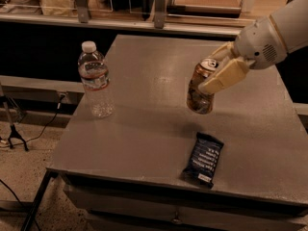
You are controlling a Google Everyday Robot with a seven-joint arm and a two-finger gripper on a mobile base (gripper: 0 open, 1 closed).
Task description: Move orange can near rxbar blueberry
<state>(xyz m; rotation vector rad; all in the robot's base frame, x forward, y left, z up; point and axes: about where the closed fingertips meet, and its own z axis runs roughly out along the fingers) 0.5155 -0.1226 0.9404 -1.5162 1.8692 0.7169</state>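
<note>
- I see the gripper [208, 76] over the right half of the table [144, 129], about midway between the far and near edges. The arm reaches in from the right edge.
- Its two pale fingers [222, 77] are clamped on the orange can [197, 94], one on the side facing me and one behind the can's upper part.
- The can is tilted, with its silver top leaning toward the far right corner. I cannot tell whether its base touches the table.
- The rxbar blueberry [203, 159] lies flat close to the near edge, right of centre. It is nearer me than the can and apart from it.
- A clear water bottle [96, 88] stands upright by the left edge, well apart from both.
</note>
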